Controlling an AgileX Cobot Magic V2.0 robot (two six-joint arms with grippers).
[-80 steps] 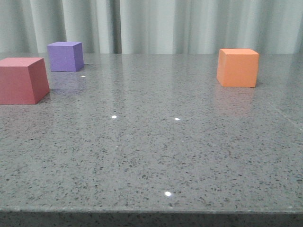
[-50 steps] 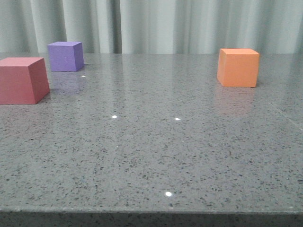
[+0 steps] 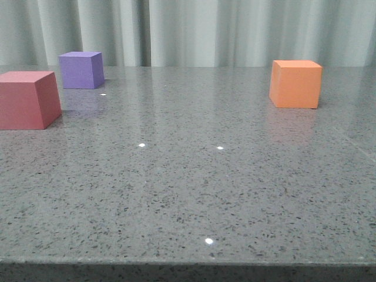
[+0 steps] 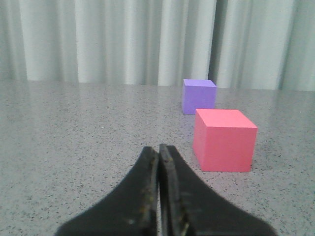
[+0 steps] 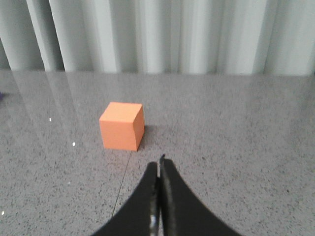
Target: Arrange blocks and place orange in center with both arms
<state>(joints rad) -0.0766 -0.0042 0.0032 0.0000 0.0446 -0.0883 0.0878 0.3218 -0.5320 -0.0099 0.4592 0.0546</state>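
1. The left gripper (image 4: pixel 158 152) has its fingers pressed together, holding nothing. It hangs low over the table (image 4: pixel 74 147). Neither arm shows in the front view.
2. The right gripper (image 5: pixel 160 164) is likewise pinched closed and empty, with its tips raised well over the stone.
3. Ahead of the left gripper and a little to its right stands the red cube (image 4: pixel 224 140), near but not touched. Past it, farther off, is the purple cube (image 4: pixel 199 96), apart from the red one.
4. Ahead of the right gripper and a little to its left stands the orange cube (image 5: pixel 122 126), near but clear of the tips.
5. In the front view the red cube (image 3: pixel 26 100) sits at the left edge, the purple cube (image 3: pixel 81 70) behind it at the far left, and the orange cube (image 3: pixel 295 83) on the far right. The table (image 3: pixel 188 194) between them holds none of the blocks.
6. By my reading the task is at its start: no block is gripped and none stands in a row.
7. The next move seems to call for the right fingers to spread, straddle the orange cube and carry it left to the middle.
8. The left arm then needs to open on the red cube. A gap must be left between the flanking blocks.
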